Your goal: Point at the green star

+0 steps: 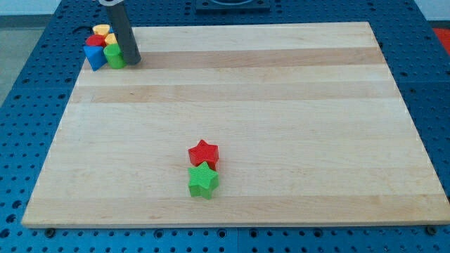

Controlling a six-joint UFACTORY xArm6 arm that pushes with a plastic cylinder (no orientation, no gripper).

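Here my tip (132,62) rests on the worktop (281,105) at the view's top left, just to the right of a small huddle of blocks. I carry no pincer, only a straight dark rod, so nothing on me opens, closes or grips. The nearest block in that huddle is a green one (114,57), which sits just beside my tip, close enough that I cannot tell whether we touch. To its left is a blue block (94,56). Behind these sit a red block (95,41) and a yellow one (102,30), with another bit of yellow showing next to my rod. The shapes in this cluster include a green cylinder and a blue triangular prism.

The green star (203,181) lies well apart from me, low on the board and a little left of the middle. A red star (204,153) sits directly above it in the view, the two touching or very nearly so. The wooden board lies on a blue perforated surface (28,126).
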